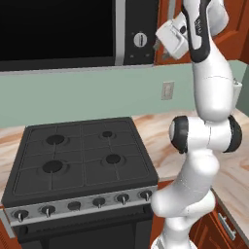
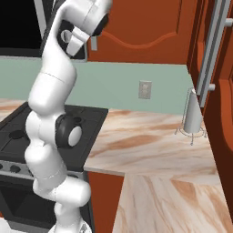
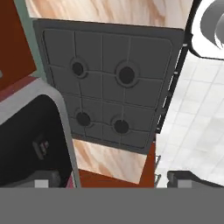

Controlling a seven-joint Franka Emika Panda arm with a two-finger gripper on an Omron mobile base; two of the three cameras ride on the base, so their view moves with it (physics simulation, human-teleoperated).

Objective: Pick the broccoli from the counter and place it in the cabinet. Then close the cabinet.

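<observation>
The broccoli is out of view. My arm reaches high, with the hand point(image 1: 170, 36) up beside the microwave point(image 1: 58, 29) and the orange-red wall cabinet point(image 2: 141, 27). In the hand view my gripper point(image 3: 116, 179) is open, its two dark fingertips point(image 3: 43, 179) far apart with nothing between them. It looks straight down on the black stove top point(image 3: 109, 87) and a strip of the pale marbled counter point(image 3: 109, 11). The counter point(image 2: 150, 141) stretches to the right of the stove, with no floret showing on it. I cannot tell how the cabinet's door stands.
A black four-burner stove point(image 1: 82, 151) stands below the arm. A paper-towel roll on a wire holder point(image 2: 193, 113) stands at the counter's far right, by a tall orange-red panel with silver bars point(image 2: 214, 45). A wall outlet point(image 2: 144, 89) is on the green backsplash.
</observation>
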